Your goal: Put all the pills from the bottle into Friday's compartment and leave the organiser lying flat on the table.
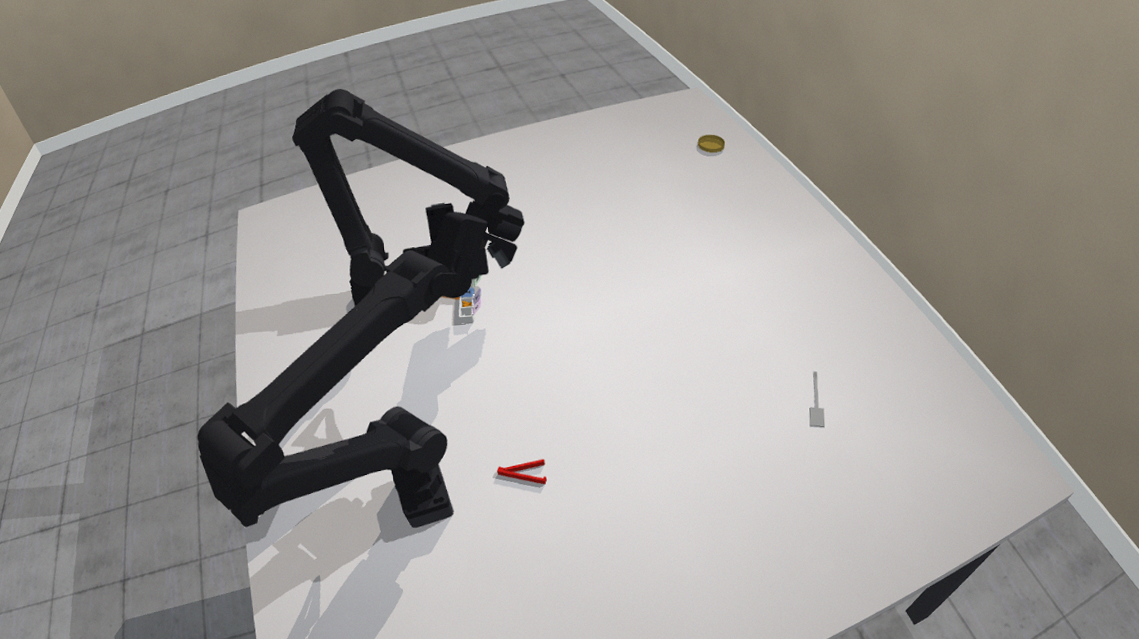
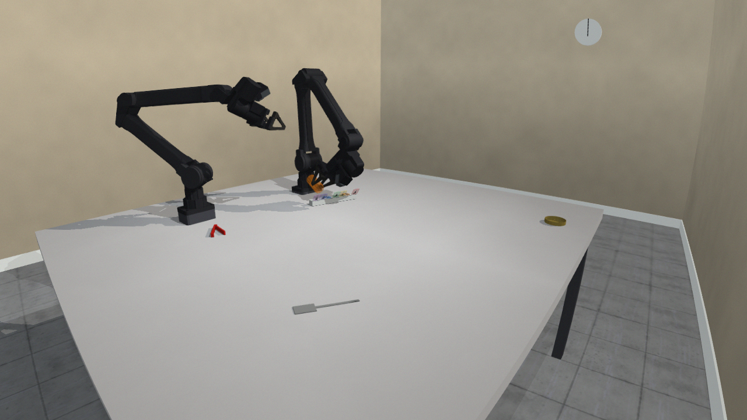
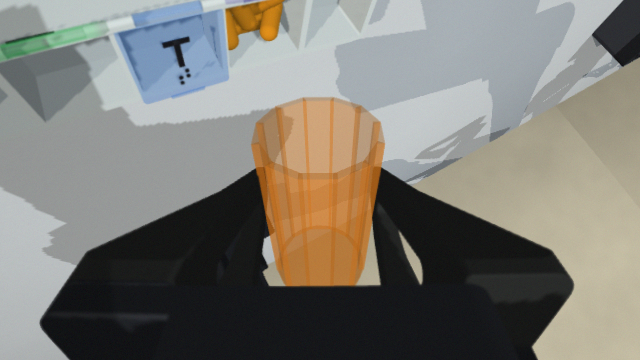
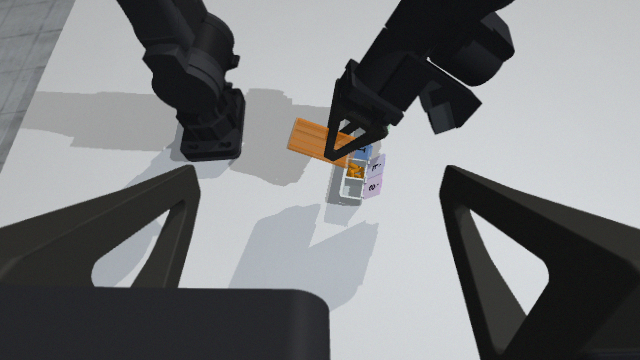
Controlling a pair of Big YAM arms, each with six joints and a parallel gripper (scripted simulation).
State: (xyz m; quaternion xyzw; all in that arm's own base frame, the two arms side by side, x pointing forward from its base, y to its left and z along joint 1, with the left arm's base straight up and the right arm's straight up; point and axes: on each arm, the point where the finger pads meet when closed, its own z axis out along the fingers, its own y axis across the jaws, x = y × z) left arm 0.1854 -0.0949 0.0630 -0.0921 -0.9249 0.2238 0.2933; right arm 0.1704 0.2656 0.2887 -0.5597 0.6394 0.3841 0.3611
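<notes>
My left gripper [image 3: 319, 180] is shut on the clear orange bottle [image 3: 322, 205] [image 2: 316, 185] [image 4: 312, 140], tilted beside the organiser with its mouth toward it. No pills show inside it. The white organiser [image 4: 352, 201] [image 2: 316, 202] [image 1: 462, 320] lies on the table. Several orange pills [image 4: 355, 171] [image 3: 270, 25] are in the compartment beside the open F lid [image 4: 376, 166]. The end compartment [image 4: 353, 188] looks empty. The blue T lid [image 3: 185, 60] lies over its compartment; the left fingers partly hide the organiser. My right gripper [image 4: 320, 179] [image 2: 279, 124] is open and empty, raised away from it.
Red joined sticks [image 1: 521, 475] [image 2: 213, 230] lie near the right arm's base. A grey spatula [image 1: 816, 417] [image 2: 304, 308] and a yellow-brown round dish [image 1: 711, 143] [image 2: 555, 221] lie farther out. In the top view, the right arm [image 1: 339, 361] crosses in front of the left gripper.
</notes>
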